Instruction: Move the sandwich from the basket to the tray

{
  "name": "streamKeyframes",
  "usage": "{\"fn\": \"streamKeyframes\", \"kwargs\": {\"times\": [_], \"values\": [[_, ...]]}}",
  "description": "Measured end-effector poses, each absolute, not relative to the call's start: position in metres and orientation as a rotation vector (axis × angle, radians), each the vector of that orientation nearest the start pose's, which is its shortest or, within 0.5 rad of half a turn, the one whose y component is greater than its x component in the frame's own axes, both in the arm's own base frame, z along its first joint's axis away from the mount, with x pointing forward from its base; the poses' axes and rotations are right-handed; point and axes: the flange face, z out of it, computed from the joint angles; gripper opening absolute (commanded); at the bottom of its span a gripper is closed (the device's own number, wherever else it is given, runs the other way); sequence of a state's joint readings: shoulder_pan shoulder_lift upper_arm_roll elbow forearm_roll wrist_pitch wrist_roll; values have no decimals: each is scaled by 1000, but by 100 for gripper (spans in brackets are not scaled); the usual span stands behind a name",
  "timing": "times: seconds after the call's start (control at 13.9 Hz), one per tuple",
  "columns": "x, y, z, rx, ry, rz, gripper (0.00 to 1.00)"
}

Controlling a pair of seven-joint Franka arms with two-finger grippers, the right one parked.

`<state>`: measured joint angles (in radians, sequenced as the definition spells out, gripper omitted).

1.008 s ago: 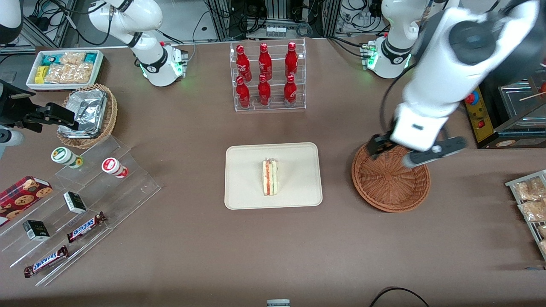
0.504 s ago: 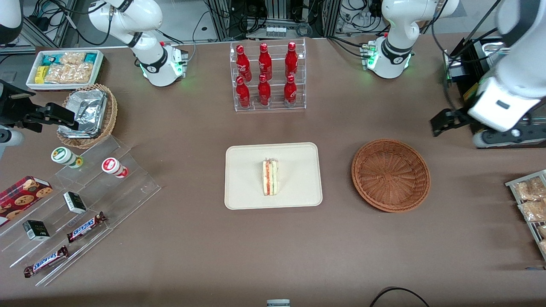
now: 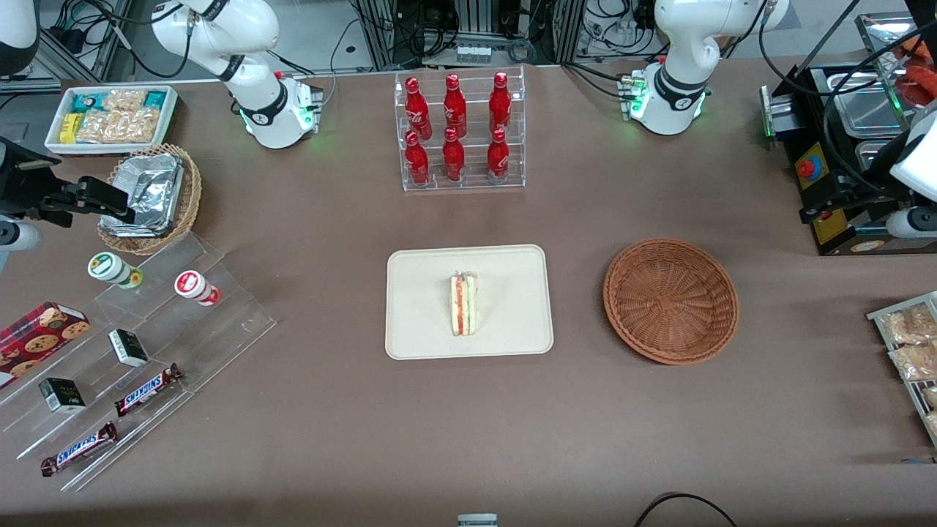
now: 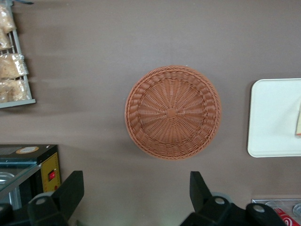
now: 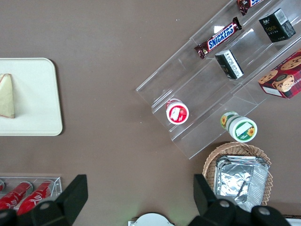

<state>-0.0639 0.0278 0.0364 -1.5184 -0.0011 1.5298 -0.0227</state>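
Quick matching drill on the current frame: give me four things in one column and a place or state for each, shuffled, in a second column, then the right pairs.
Things:
1. sandwich
2. basket
3. tray
4. gripper

States:
A. open, high above the table near the basket
B. holds nothing
C. lying on the tray
D. beside the basket, toward the parked arm's end

Pairs: 1-C, 2-B, 3-D, 4-A

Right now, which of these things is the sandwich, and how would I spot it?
Find the rack of red bottles; nearer the front camera lies a cream tray. The sandwich lies on it: a pale wedge with red and green filling, the tray's only item. The brown basket beside it is empty; the open pincer hovers above that.
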Motion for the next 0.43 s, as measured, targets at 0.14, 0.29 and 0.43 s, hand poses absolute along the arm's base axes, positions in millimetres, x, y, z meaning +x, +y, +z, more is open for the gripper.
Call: {"fn": "streamKeyframes", "kwargs": {"times": [0.14, 0.29, 0.43], "values": [[564, -18, 626, -3142, 49, 33, 99], [566, -18, 630, -3141, 99, 26, 99], [561, -14, 637, -3139, 106, 36, 99]]}}
